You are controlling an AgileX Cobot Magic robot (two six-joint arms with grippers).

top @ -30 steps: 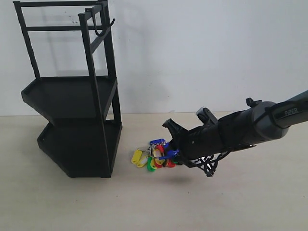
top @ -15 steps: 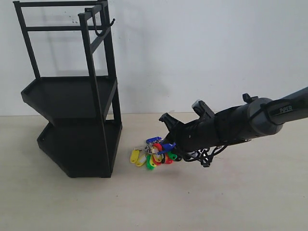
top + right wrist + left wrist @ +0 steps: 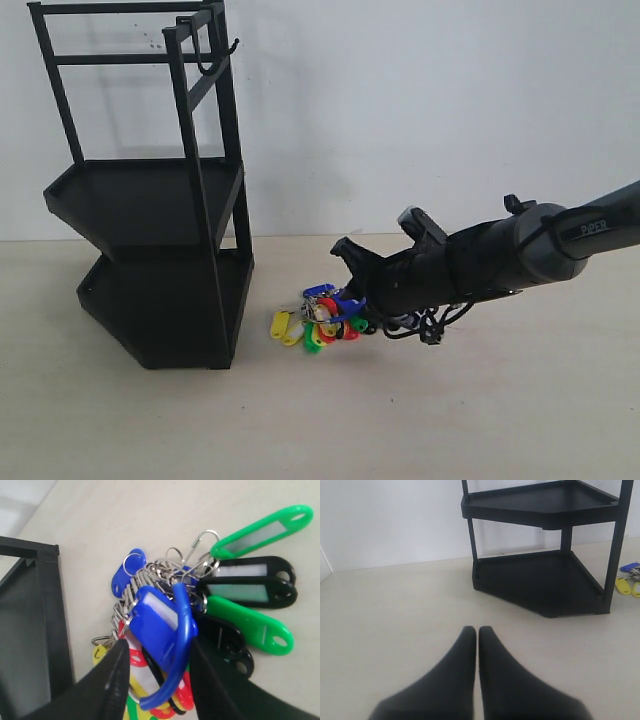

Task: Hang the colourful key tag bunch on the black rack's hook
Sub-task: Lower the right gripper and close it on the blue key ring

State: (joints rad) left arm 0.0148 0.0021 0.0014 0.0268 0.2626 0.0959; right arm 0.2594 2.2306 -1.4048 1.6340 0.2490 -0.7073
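The bunch point(image 3: 320, 320) is found low on the table point(image 3: 300, 420), just right of the foot of the rack point(image 3: 150, 200), with its yellow tags spread toward the rack. It is grasped by the right gripper point(image 3: 159, 647), which is reached in from the right. The jaws are clenched on the blue loop point(image 3: 186, 625) and a blue tag point(image 3: 155, 622), while green and black tags are fanned out beside them. The hook point(image 3: 232, 46) is seen high on the rack's top frame, well above the bunch. The left gripper point(image 3: 474, 630) is held over bare table, well apart from the rack, its jaws pressed together on nothing.
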